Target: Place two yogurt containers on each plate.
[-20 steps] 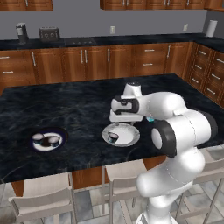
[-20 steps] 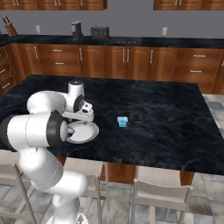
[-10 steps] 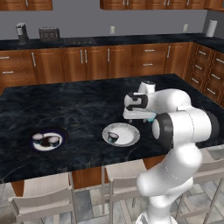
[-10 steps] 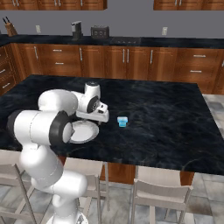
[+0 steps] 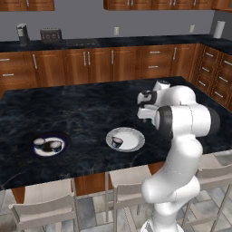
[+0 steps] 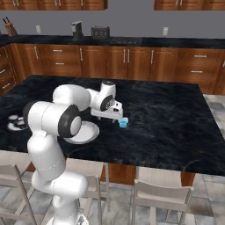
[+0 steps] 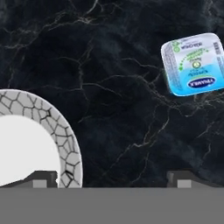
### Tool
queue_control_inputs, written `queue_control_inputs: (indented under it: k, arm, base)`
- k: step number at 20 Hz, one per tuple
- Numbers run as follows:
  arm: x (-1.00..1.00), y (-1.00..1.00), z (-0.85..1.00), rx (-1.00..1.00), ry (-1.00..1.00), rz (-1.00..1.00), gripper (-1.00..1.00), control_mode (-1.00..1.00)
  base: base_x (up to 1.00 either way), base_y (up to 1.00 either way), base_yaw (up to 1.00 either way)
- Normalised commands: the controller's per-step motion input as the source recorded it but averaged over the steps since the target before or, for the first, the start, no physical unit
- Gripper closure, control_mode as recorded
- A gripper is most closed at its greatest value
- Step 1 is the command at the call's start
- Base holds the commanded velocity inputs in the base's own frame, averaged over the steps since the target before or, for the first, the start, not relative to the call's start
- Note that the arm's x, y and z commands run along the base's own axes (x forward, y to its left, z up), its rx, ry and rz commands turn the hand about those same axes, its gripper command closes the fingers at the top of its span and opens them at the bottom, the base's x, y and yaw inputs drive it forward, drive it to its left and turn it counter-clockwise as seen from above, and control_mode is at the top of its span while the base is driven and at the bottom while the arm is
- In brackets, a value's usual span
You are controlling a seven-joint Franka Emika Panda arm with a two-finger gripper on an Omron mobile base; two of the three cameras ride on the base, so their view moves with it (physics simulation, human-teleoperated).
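On the dark marble island, a pale grey-white plate (image 5: 134, 141) holds one round dark yogurt container (image 5: 117, 142). The same plate (image 6: 84, 133) lies left of my hand, and its crackled rim (image 7: 65, 131) fills the lower left of the hand view. Far to the left, the dark-rimmed plate (image 5: 49, 147) carries two round tubs (image 5: 40, 142) (image 5: 55, 145). A light blue boxy tub (image 6: 124, 122) (image 7: 194, 64) stands on the bare counter just right of my gripper (image 6: 115, 116) (image 5: 146, 115). My gripper (image 7: 112, 179) is open and empty, hovering between plate and tub.
Stools (image 5: 45, 206) (image 6: 162, 197) line the island's near edge. Wooden cabinets run along the back wall, with a toaster (image 5: 50, 34) and a coffee maker (image 6: 77, 30) on top. Open marble stretches right of the blue tub (image 6: 176, 118).
My arm has swung right, from over the pale plate towards the light blue tub. The jaws stayed open.
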Motion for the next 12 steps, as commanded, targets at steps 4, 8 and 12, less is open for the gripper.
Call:
queue_control_inputs:
  k: [4,8,12]
  arm:
    - [0.42,-0.45,0.00,0.00,0.00,0.02,-1.00,-1.00]
    - [0.36,-0.36,-0.06,0.00,0.00,0.03,-1.00,-1.00]
    - [0.31,-0.29,-0.17,0.00,0.00,0.01,-1.00,-1.00]
  base:
    - [0.00,0.00,0.00]
    - [0.00,0.00,0.00]
    - [0.00,0.00,0.00]
